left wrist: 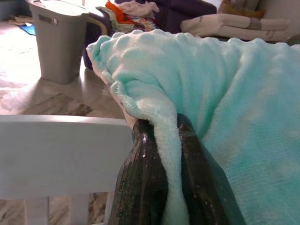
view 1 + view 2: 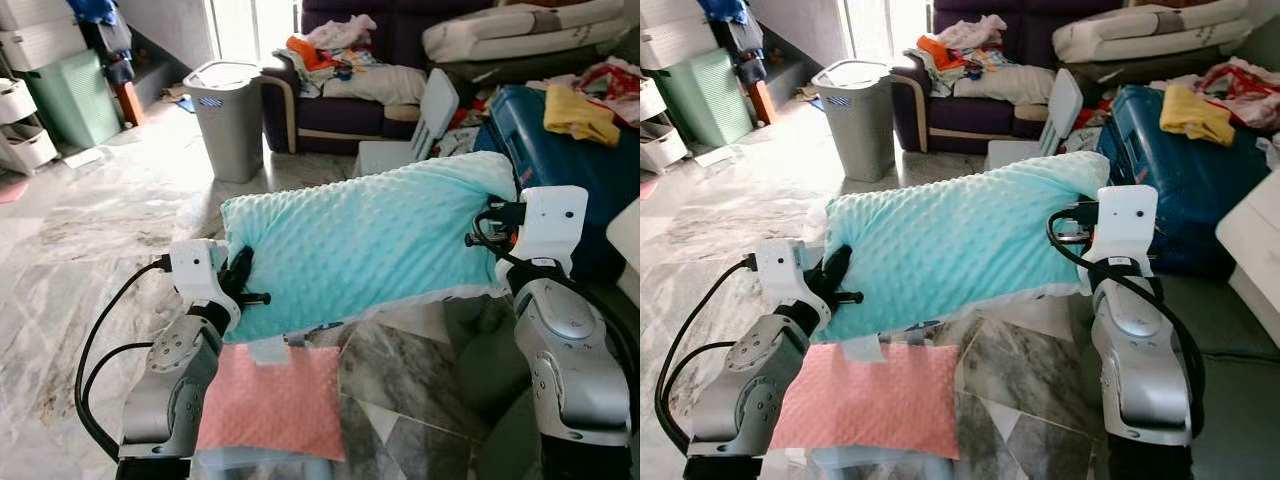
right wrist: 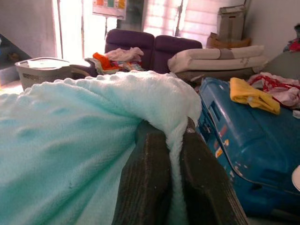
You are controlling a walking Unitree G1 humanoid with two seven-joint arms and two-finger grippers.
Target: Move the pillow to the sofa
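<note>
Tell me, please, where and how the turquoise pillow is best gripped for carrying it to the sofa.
By its two short ends, one from each side. The turquoise pillow is long and limp, so it would probably sag from one grip. The left gripper and right gripper each pinch an end fold, holding it tilted, right end higher, above the pink pillow.

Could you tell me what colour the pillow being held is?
Pale turquoise pillow, dotted texture; left eye view shows it best.

Daylight from rear window; floor glare; wrist close-ups soft.

One mint pillow (image 2: 370, 240), one pink cushion (image 2: 270, 400), two pincers.
</note>
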